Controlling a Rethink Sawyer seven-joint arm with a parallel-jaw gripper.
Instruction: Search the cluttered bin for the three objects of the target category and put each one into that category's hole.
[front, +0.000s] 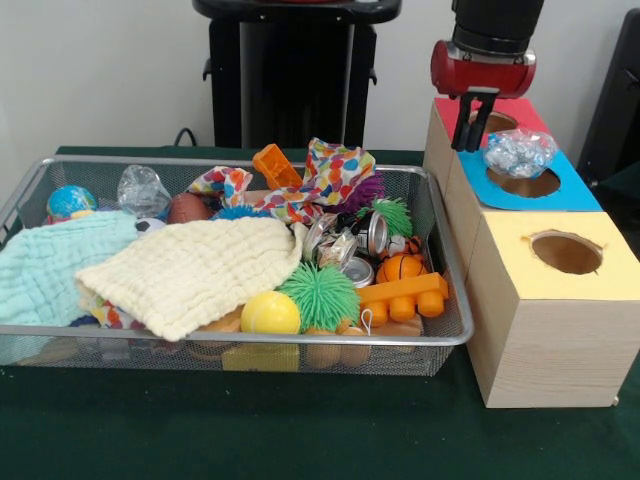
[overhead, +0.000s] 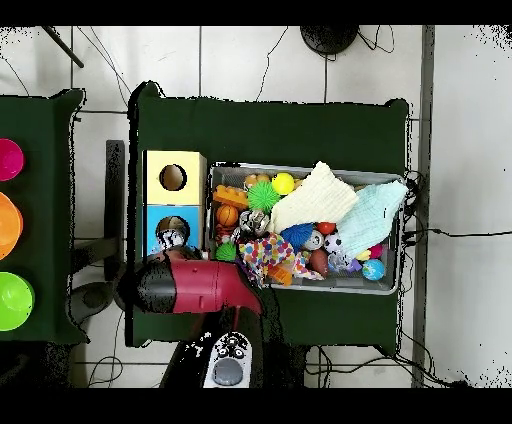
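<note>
My gripper (front: 471, 128) hangs over the red-faced box at the back right, open and empty. Just to its right a wad of clear plastic film (front: 520, 152) rests on the far rim of the large hole (front: 528, 185) in the blue-faced box, apart from the fingers. It also shows in the overhead view (overhead: 172, 238). A second film wad (front: 143, 190) lies at the far left of the wire mesh bin (front: 250, 338), beside a globe ball. More crinkly film (front: 338, 248) shows among the metal tins in the bin's middle.
The bin also holds a cream cloth (front: 195, 272), a mint cloth (front: 45, 270), a dotted cloth, spiky green balls (front: 318, 296), a yellow ball and orange toys. The yellow-faced box (front: 560, 300) stands nearest the camera, and the red-faced box (front: 490, 112) stands at the back.
</note>
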